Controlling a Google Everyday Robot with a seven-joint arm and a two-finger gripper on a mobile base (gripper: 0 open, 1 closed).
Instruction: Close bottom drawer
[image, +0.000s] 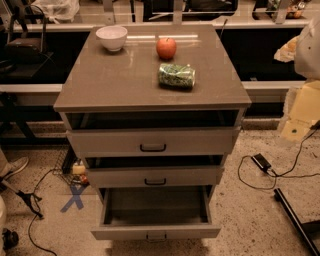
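Gripper: place and state cannot be told.
Bottom drawer (155, 232): pulled far out, farthest of three.
Cabinet top (100, 85): bowl (111, 37), apple (166, 48), green can (176, 75).

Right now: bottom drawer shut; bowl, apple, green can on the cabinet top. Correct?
No. The camera view shows the bottom drawer pulled well out, not shut. Bowl, apple and green can are on the cabinet top. Where the tool is cannot be told.

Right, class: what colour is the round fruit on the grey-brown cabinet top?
The round apple is red, camera view; where the gripper is cannot be told.
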